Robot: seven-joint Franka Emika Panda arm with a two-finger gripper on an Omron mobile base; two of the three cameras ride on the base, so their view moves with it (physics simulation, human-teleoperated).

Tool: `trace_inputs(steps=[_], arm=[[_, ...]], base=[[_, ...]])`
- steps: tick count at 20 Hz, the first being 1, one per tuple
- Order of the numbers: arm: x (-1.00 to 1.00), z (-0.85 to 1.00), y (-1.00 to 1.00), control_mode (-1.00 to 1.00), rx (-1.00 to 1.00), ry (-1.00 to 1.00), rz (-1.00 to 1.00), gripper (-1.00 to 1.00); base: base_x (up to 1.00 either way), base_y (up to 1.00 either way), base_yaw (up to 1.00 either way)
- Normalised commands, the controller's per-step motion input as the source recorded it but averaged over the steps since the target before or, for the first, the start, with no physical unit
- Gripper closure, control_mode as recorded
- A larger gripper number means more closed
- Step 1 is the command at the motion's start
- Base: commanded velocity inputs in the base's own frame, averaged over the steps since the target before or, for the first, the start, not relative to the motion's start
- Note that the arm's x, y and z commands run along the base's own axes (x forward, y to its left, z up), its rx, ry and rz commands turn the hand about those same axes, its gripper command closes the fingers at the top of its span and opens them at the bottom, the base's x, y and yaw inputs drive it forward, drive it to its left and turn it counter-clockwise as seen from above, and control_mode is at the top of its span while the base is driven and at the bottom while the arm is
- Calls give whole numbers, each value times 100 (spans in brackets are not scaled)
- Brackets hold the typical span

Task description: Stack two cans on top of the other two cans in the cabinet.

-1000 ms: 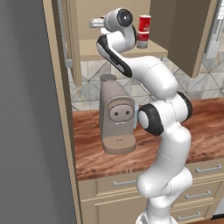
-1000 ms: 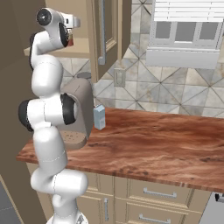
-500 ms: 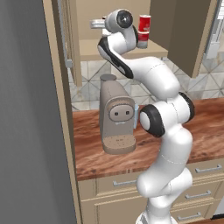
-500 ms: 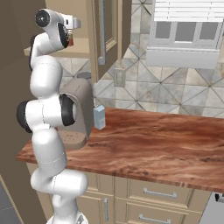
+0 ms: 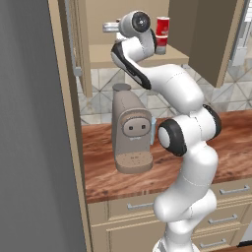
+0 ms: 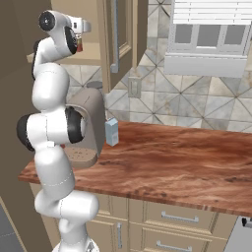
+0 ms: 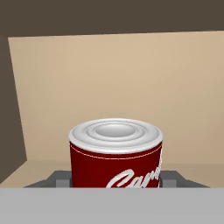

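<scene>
Gripping a dark red can (image 7: 116, 156) between its two finger tips, the pincer (image 7: 116, 179) sits closed on the can's sides, one grey finger pad (image 7: 59, 179) showing at each side of the tin in the hand view. That can has a silver ridged lid and white script lettering on its front; its lower part is hidden behind the pincer's own grey body, so what it rests on cannot be told from there. Behind it is the plain tan back wall of the cabinet (image 7: 131, 83), with a darker side wall at left.

From the left base view, the white arm reaches up from the lower right, over the worktop (image 5: 98, 162), with the hand up at the cabinet shelf (image 5: 123, 56). Just beside the hand, a bright red can (image 5: 163, 24) stands stacked on top of another tin (image 5: 161, 42) whose label is too small to read. A grey part of the pincer sticks out to the left of the hand.

Lower down, a brown coffee machine (image 5: 131, 130) stands on the wood-grain worktop, against the tiled wall. In the right base view a small pale blue carton (image 6: 111, 132) stands just beside the machine, and the open cabinet door (image 6: 118, 39) hangs next to the raised hand. Drawer fronts (image 6: 170, 216) with metal handles run below the worktop.
</scene>
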Motion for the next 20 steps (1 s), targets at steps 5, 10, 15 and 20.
trace_inputs(steps=[5, 10, 15, 20], arm=[[0, -1, 0, -100, 0, 0, -1, 100], [0, -13, 0, -100, 0, 0, 0, 100], [0, -15, 0, -100, 0, 0, 0, 100], [0, 0, 0, -100, 0, 0, 0, 100]], base=[[0, 0, 0], [0, 0, 0], [0, 0, 0], [0, 0, 0]])
